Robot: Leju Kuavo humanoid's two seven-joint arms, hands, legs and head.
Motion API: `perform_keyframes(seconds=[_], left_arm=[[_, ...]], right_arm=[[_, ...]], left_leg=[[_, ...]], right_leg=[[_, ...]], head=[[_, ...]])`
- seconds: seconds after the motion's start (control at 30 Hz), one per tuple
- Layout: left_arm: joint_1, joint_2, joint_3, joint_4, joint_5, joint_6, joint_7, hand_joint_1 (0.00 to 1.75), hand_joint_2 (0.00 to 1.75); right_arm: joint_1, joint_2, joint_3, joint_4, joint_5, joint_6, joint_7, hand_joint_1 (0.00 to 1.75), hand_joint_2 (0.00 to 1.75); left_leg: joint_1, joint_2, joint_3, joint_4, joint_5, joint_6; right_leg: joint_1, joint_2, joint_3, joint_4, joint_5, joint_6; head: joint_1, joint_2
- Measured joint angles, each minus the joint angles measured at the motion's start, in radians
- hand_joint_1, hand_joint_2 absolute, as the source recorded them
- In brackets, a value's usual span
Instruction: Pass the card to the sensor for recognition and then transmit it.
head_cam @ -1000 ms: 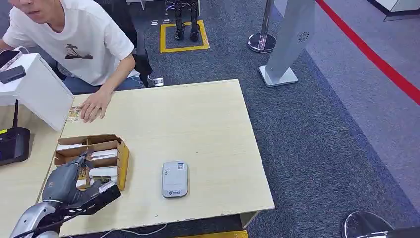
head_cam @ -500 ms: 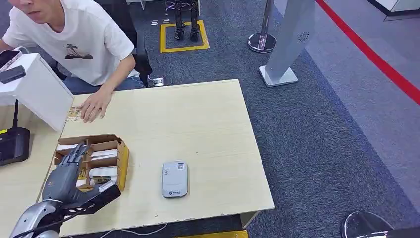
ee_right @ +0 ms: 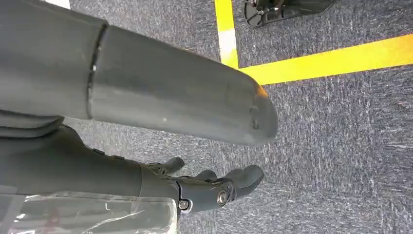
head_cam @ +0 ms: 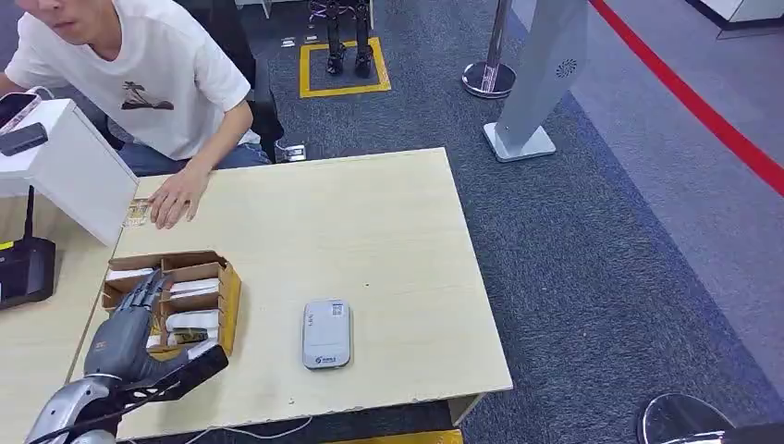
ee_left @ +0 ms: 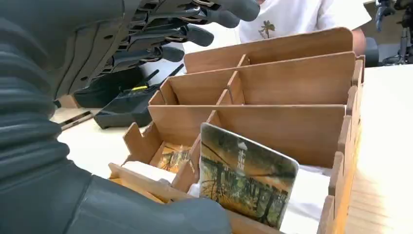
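Card [ee_left: 246, 179] stands tilted in the wooden box [head_cam: 225, 289] near the desk's [head_cam: 370, 240] left edge; left hand [head_cam: 125, 324] hovers above, fingers apart, empty; right hand [ee_right: 195, 187] empty too

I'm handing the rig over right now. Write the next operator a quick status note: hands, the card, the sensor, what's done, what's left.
Left hand: open, fingers spread over the wooden card box, holding nothing.
Right hand: hanging over the carpet, empty.
Card: standing upright in a near compartment of the box, ungripped.
Sensor: grey reader flat on the table, beside the box, nothing on it.
Done: hand positioned at the box.
Left: grip the card, present it to the sensor, pass it on.
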Motion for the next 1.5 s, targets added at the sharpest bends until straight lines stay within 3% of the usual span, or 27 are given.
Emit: perform_keyframes(seconds=[0.43, 0.47, 0.5, 1.5], left_arm=[[0.000, -0.007, 0.000, 0.014, 0.000, 0.000, 0.001, 0.00, 1.75], [0.000, -0.007, 0.000, 0.015, 0.000, 0.000, 0.001, 0.21, 1.75], [0.000, -0.008, -0.001, 0.016, 0.000, 0.000, 0.001, 1.71, 1.75], [0.003, -0.010, -0.001, -0.008, 0.017, 0.018, -0.011, 1.75, 1.75]], right_arm=[[0.000, 0.000, 0.000, 0.000, 0.000, -0.004, 0.000, 0.00, 0.00], [0.001, 0.000, 0.000, 0.000, 0.000, -0.004, 0.000, 0.00, 0.00], [0.001, 0.000, 0.000, 0.000, 0.000, -0.004, 0.000, 0.00, 0.00], [0.012, 0.000, 0.000, 0.000, -0.012, -0.009, -0.011, 0.00, 0.00]], left_leg=[[0.000, 0.000, 0.000, 0.000, 0.000, 0.000], [0.000, 0.000, 0.000, 0.000, 0.000, 0.000], [0.000, 0.000, 0.000, 0.000, 0.000, 0.000], [0.000, 0.000, 0.000, 0.000, 0.000, 0.000]], right_leg=[[0.000, 0.000, 0.000, 0.000, 0.000, 0.000], [0.000, 0.000, 0.000, 0.000, 0.000, 0.000], [0.000, 0.000, 0.000, 0.000, 0.000, 0.000], [0.000, 0.000, 0.000, 0.000, 0.000, 0.000]], head=[[0.000, 0.000], [0.000, 0.000], [0.000, 0.000], [0.000, 0.000]])
